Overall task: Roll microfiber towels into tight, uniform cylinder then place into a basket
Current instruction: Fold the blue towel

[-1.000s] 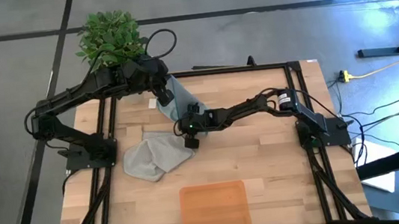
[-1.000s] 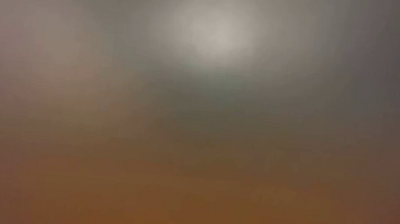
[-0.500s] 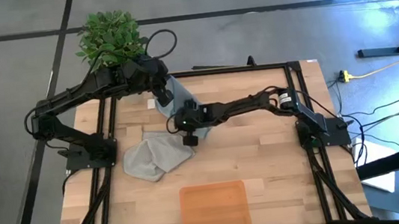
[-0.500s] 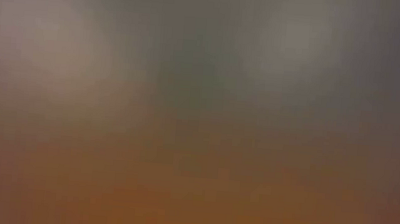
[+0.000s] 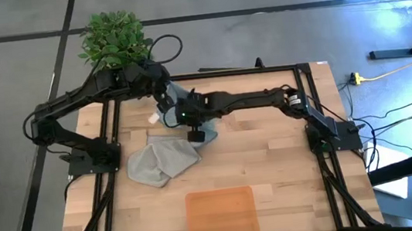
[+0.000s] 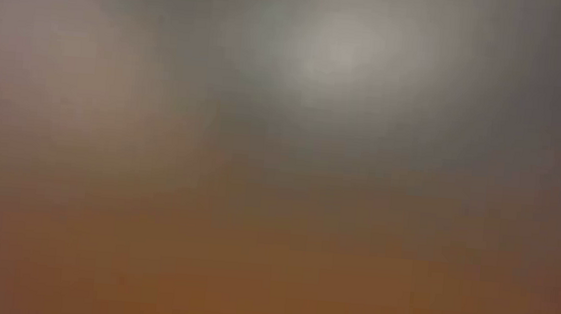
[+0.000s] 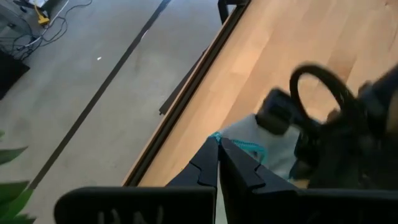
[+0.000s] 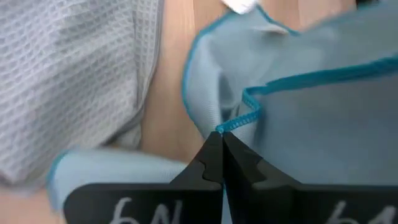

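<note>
High view, looking straight down: wooden tabletop (image 5: pixel 273 162) w/ two dark arms meeting near its far edge. Left tool (image 5: pixel 164 105) and right tool (image 5: pixel 192 126) both sit at the blue towel (image 5: pixel 176 95), which is bunched just beside a plant (image 5: pixel 110 39). Left wrist view: left tool (image 7: pixel 219 155) pinched fully closed on the blue towel's (image 7: pixel 264 140) teal-stitched edge. Right wrist view: right tool (image 8: pixel 222 149) also fully closed, tips nipping another hemmed edge of the blue towel (image 8: pixel 323 118); grey towel (image 8: pixel 68 74) lies close by. From above, grey towel (image 5: pixel 160 159) is crumpled on the tabletop just nearer than the tools. Orange basket (image 5: pixel 221 216) sits at the near edge, well apart from both towels. Low view: only blur.
</note>
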### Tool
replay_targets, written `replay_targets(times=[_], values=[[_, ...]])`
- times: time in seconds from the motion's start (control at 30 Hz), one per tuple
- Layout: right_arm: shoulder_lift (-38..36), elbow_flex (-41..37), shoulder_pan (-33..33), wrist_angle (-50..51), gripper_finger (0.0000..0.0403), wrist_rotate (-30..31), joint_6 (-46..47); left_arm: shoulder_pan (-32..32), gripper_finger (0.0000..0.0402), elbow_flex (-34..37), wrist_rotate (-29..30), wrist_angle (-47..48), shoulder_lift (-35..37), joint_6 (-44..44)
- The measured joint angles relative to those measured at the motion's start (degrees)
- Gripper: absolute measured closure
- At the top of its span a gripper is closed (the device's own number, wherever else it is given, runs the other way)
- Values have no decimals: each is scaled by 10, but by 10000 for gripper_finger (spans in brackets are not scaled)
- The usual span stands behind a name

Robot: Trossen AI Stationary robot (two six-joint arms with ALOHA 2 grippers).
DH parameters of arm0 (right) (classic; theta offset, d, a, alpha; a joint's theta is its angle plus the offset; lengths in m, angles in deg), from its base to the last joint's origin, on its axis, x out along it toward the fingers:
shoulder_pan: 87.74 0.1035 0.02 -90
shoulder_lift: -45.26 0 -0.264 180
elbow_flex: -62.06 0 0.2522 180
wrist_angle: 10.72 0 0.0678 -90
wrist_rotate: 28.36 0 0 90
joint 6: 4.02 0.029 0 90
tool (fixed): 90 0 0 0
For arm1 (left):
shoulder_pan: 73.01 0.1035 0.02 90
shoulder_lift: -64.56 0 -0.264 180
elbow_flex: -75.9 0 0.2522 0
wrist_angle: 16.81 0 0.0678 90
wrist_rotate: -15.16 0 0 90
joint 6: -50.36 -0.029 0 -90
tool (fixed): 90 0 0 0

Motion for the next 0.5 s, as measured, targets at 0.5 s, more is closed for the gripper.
replay_targets(times=[0.5], values=[[-2,158,-25,182,403,-148,-14,-1,402,0,-53,74,38,-2]])
